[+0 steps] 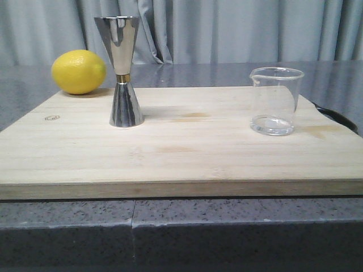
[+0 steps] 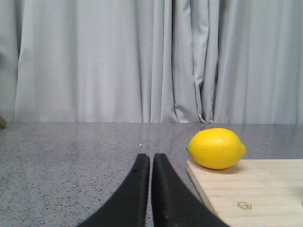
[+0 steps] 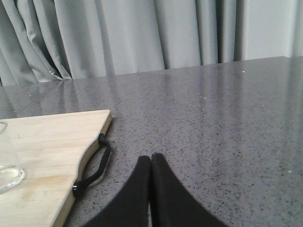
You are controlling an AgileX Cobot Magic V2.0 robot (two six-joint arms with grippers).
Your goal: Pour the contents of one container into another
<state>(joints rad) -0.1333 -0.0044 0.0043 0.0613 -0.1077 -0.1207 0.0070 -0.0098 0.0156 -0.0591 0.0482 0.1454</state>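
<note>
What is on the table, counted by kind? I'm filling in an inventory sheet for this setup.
Clear glass beaker: 1
Steel jigger: 1
Lemon: 1
Wooden cutting board: 1
Total: 4

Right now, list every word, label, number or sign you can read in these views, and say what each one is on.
No readable words or numbers anywhere.
Board: one small hexagon-shaped logo burned near its left corner; a sign only, and any lettering in it is too small to read. The front view shows it as a faint blurred mark.
Jigger, beaker, lemon: no markings visible.
</note>
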